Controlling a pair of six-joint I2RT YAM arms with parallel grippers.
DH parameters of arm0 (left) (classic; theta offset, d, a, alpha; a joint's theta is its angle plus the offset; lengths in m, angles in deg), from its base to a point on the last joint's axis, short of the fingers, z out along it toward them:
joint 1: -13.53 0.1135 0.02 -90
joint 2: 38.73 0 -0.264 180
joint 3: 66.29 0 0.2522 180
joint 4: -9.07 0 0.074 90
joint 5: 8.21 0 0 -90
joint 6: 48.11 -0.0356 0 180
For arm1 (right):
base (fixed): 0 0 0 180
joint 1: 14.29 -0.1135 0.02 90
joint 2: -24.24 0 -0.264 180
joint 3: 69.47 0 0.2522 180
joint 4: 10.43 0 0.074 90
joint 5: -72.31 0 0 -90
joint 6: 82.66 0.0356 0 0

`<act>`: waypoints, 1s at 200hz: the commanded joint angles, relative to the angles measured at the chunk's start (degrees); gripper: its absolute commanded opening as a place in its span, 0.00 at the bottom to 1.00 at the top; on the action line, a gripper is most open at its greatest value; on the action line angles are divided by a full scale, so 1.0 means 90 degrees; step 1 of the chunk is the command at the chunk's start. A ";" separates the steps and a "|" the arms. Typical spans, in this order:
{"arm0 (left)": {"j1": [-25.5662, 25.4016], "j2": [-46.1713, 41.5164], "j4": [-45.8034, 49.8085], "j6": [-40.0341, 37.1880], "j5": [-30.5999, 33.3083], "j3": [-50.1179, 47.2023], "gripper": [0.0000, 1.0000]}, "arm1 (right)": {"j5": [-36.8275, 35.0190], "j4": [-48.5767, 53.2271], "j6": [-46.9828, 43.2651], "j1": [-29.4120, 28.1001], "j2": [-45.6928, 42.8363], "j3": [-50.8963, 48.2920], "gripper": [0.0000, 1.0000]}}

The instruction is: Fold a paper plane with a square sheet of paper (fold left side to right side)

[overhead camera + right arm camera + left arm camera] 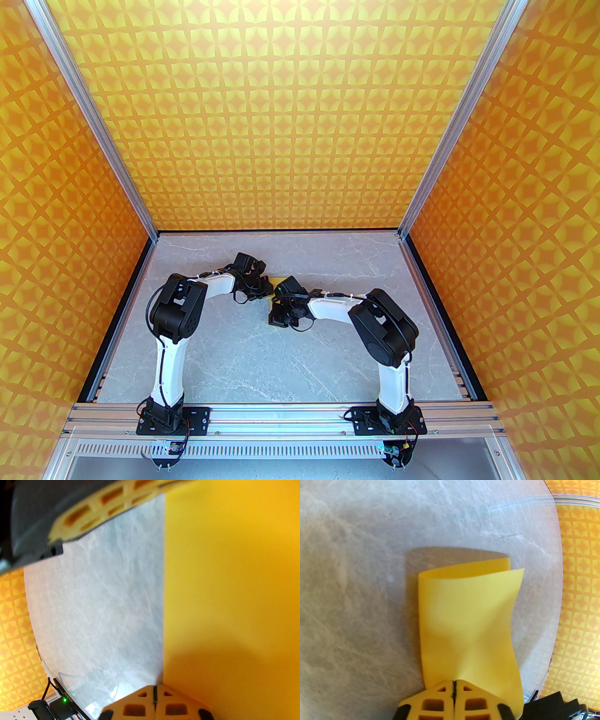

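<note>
Two robot arms met over the middle of the grey marble table, as seen from the overhead camera. The left gripper and the right gripper stood near each other, inside the orange star-patterned walls. From above, the square sheet of paper was little more than a sliver of yellow between the black wrists, and neither grip could be made out.

The left wrist camera gave the clearer account. The left gripper was clenched, its yellow fingers pressed together on the near end of the sheet, with wrinkles fanning out from the pinch. The paper was doubled over on itself in a loose, uncreased curl. Its top layer was bowed above the tabletop, and at the far end the corners of the two layers did not line up.

The right wrist camera, much closer, had plain yellow paper across its right half, one straight edge running down to the right gripper. Its fingers were shut tight where that edge ended, though whether they pinched the sheet could not be told. One latticed finger of the left gripper crossed the top of that frame.
</note>
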 commanded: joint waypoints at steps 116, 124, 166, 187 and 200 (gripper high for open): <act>-0.0068 0.0011 0.0312 -0.0043 0.0319 -0.0206 0.00 | 0.0065 0.0183 0.0774 0.0124 -0.0287 0.0806 0.00; -0.0068 0.0010 0.0316 -0.0048 0.0320 -0.0203 0.00 | 0.0015 0.0181 0.0803 0.0151 -0.0208 0.0856 0.00; -0.0070 0.0014 0.0323 -0.0054 0.0319 -0.0196 0.00 | 0.0225 -0.0027 0.0981 0.0222 -0.0239 0.0912 0.00; -0.0075 0.0018 0.0323 -0.0061 0.0319 -0.0194 0.00 | 0.0161 0.0310 0.0831 0.0214 -0.0579 0.0902 0.00; -0.0078 0.0024 0.0327 -0.0043 0.0315 -0.0184 0.00 | 0.0088 0.0477 0.0772 0.0212 -0.0857 0.0849 0.00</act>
